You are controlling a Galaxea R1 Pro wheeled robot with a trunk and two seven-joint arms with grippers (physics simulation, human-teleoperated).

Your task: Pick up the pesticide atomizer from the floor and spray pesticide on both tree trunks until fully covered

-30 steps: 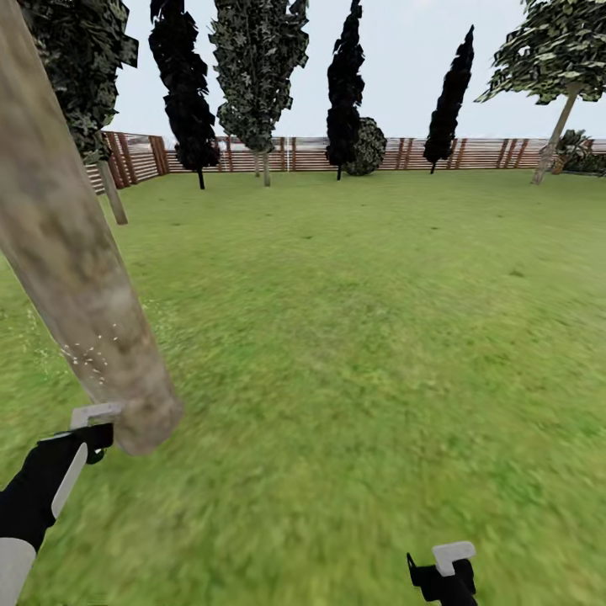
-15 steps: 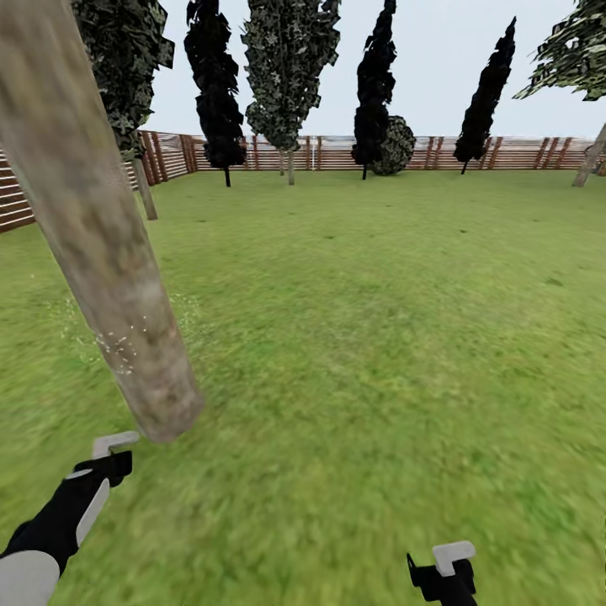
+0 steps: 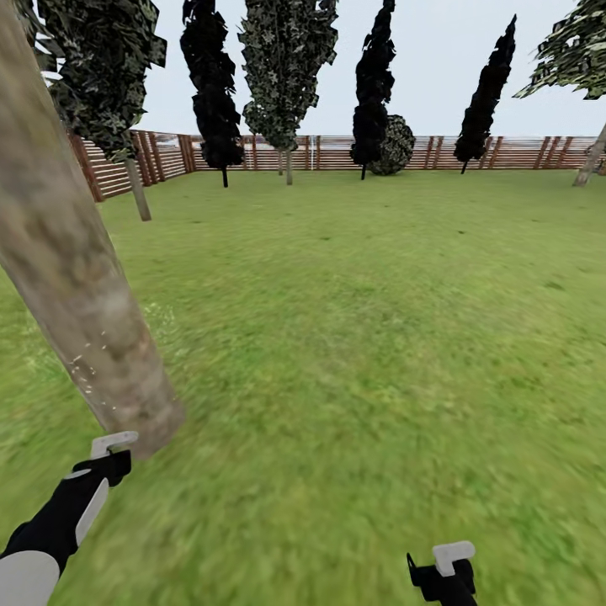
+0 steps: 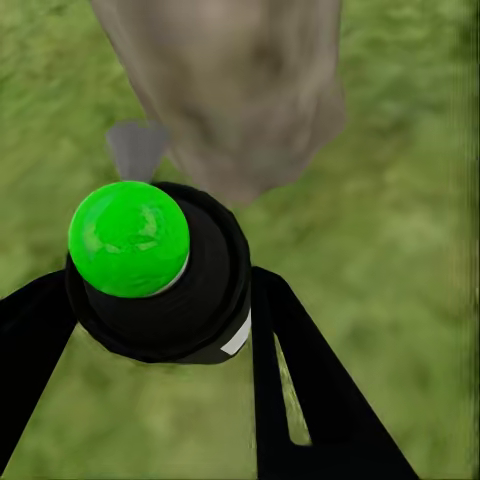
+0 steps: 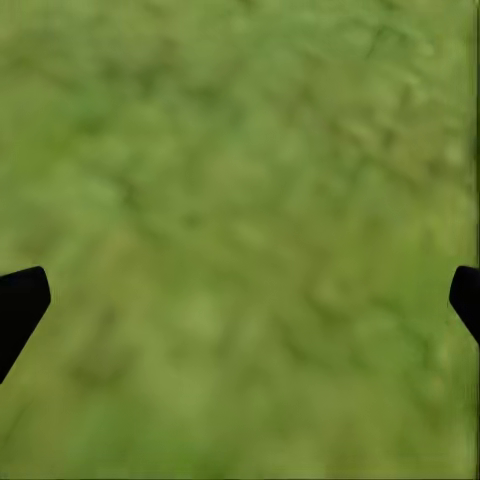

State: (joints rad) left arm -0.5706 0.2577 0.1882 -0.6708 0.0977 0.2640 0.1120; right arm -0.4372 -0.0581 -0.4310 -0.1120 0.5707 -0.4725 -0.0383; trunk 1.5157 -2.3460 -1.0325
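Observation:
A thick mottled grey-brown tree trunk (image 3: 80, 286) rises slanting at the left of the head view, with white specks on its lower bark. My left gripper (image 3: 109, 454) sits just below its base. In the left wrist view this gripper (image 4: 160, 300) is shut on the pesticide atomizer (image 4: 130, 238), a black body with a bright green round top, aimed at the trunk (image 4: 240, 90) close ahead. A small grey wedge (image 4: 135, 150) shows beside the trunk. My right gripper (image 3: 450, 568) hangs low at the right, open over grass (image 5: 240, 240), with nothing between its fingers.
Green lawn (image 3: 362, 337) spreads ahead to a brown slat fence (image 3: 337, 153). Black cypresses (image 3: 374, 84) and a round bush (image 3: 391, 147) stand along it. A thin-trunked tree (image 3: 139, 189) stands at the left, and a leaning tree (image 3: 592, 160) at the far right.
The camera has panned and shifted, so the fence line and the trunk sit differently in the picture. My left gripper now shows lower, below the trunk's base. The right gripper is unchanged.

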